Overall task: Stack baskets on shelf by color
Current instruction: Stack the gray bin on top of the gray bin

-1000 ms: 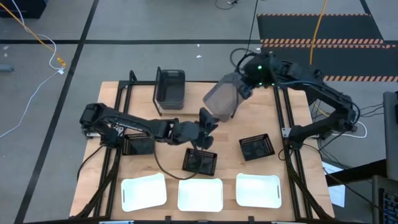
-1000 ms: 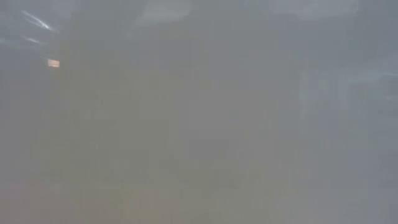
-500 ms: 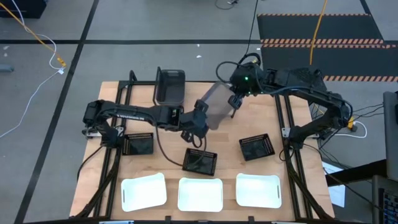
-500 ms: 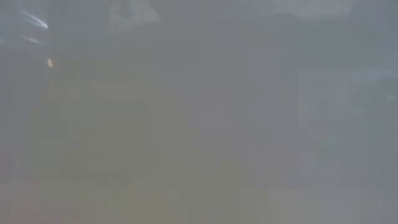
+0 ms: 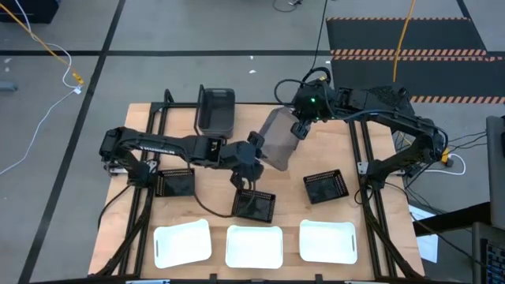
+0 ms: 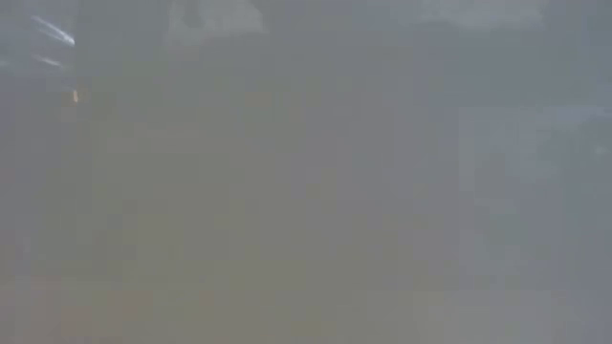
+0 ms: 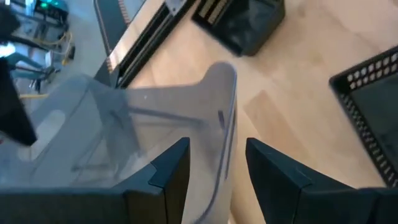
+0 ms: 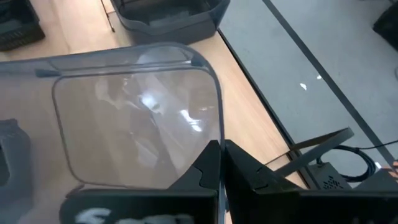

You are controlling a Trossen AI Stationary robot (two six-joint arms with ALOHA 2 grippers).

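Held aloft over the table's middle: a translucent grey solid-walled plastic basket (image 5: 276, 140), tilted, apparently mid-handover or being steadied for the black-rod shelf with wooden board (image 5: 169, 130), where another dark grey solid basket (image 5: 215, 109) already sits. Right gripper (image 8: 219, 163) pinched shut on the basket's rim at one end. Left gripper (image 7: 216, 163) spread open astride the opposite wall, rim between the jaws, not yet clamped. Black mesh baskets (image 5: 325, 186) and white shallow bins (image 5: 253, 246) waiting below.
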